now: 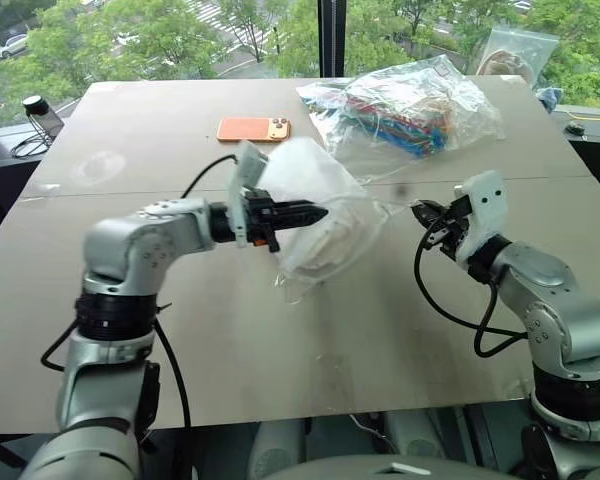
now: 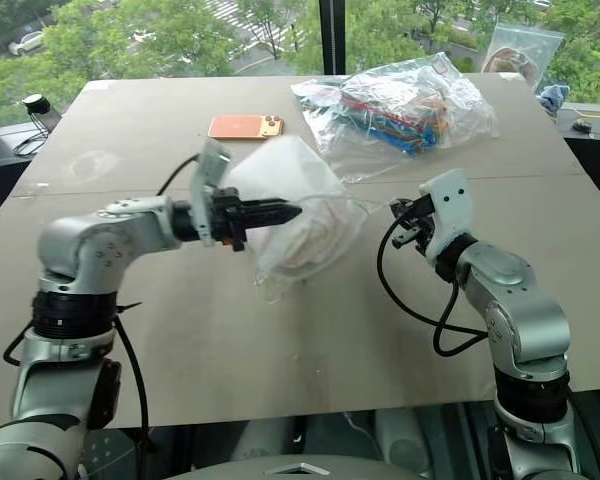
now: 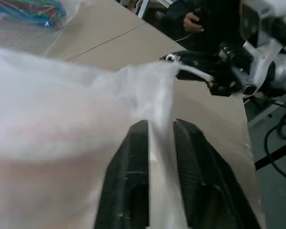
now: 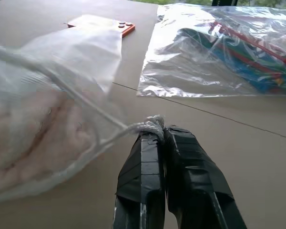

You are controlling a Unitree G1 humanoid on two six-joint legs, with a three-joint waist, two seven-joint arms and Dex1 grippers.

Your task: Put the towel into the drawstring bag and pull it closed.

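- Table (image 1: 280, 340): broad tan top, seam across the middle. The task's things are held above it, near the centre.
- Clear plastic bag (image 1: 405, 105) of colourful items lies at the far side, right of centre; an orange phone (image 1: 253, 129) lies flat just left of it. Neither is part of the job.
- Drawstring bag (image 1: 315, 215): translucent white, lifted off the table between the two arms, sagging low at its bottom corner. The towel (image 4: 33, 138) shows through the film as a cream, folded mass already inside.
- Left gripper (image 1: 315, 213): points across toward the right arm, fingers (image 3: 128, 162) partly apart with a gathered fold of bag film running up between them. Whether they pinch it firmly cannot be told.
- Right gripper (image 1: 427, 212): fingers pressed together, pinching the knotted end of the white cord (image 4: 152, 125). The cord runs from there back to the bag mouth, fairly straight.
- Step in hand, as I judge it: the closing pull. Loading looks done; the mouth looks partly gathered, not yet cinched.
- Next move calls for the left gripper to brace the bag at its neck while the right draws the cord away, outward. Risk: a loose left hold lets the whole bag follow the cord instead of closing.
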